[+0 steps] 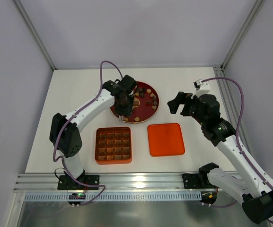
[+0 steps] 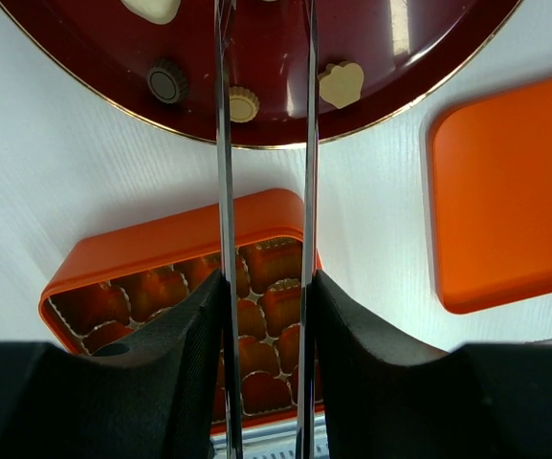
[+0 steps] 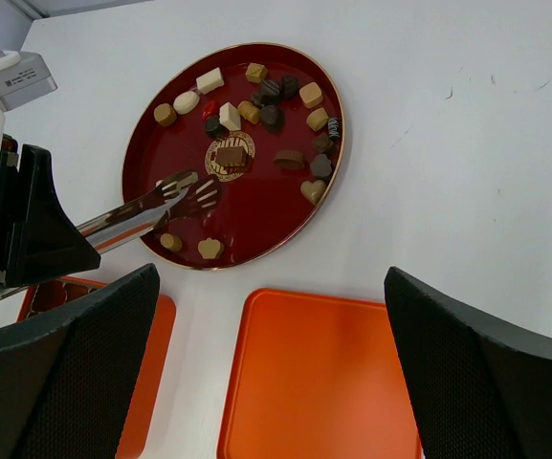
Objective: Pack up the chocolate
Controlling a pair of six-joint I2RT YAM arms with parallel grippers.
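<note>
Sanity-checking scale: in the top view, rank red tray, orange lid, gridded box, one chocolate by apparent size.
1. Red tray.
2. Orange lid and gridded box, alike, unranked.
3. Chocolate, far smallest.

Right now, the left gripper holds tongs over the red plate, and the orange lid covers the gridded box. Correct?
No: the orange lid lies on the table beside the gridded box, as the top view shows. The left gripper does hold tongs over the plate.

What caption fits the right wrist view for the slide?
Open right gripper frames the orange lid; beyond it, tongs reach across chocolates on the red tray.
</note>
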